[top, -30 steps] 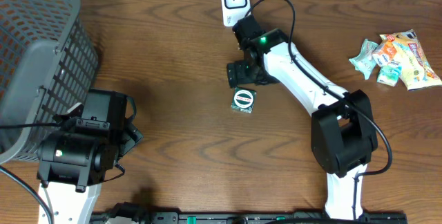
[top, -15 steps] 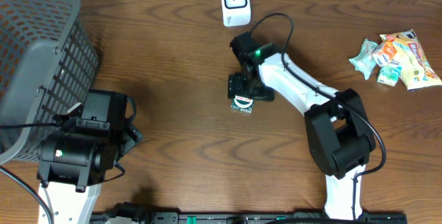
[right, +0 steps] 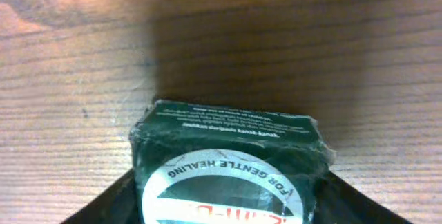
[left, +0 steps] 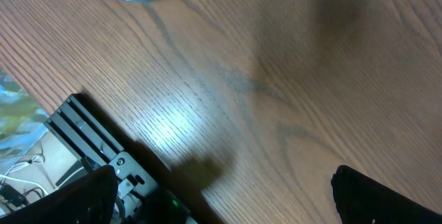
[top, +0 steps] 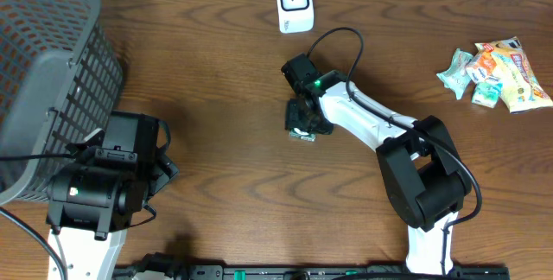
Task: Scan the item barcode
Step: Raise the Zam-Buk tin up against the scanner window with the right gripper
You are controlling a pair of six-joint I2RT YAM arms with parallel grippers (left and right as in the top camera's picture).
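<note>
The item is a dark green box [right: 228,156] with a round white label, lying flat on the wooden table. In the overhead view only its lower edge [top: 303,135] shows under my right gripper [top: 301,121]. In the right wrist view my right gripper [right: 226,207] has a dark finger pressed against each side of the box. The white barcode scanner [top: 295,3] stands at the table's far edge, well beyond the box. My left gripper [left: 222,198] hangs open over bare wood near the front edge, holding nothing.
A grey mesh basket [top: 52,64] fills the far left corner. Several snack packets [top: 497,73] lie at the far right. A black rail [left: 103,151] runs along the table's front edge by my left gripper.
My right gripper came down from near the scanner onto the green box, and its fingers closed in against the box's sides. The left arm has not moved.
</note>
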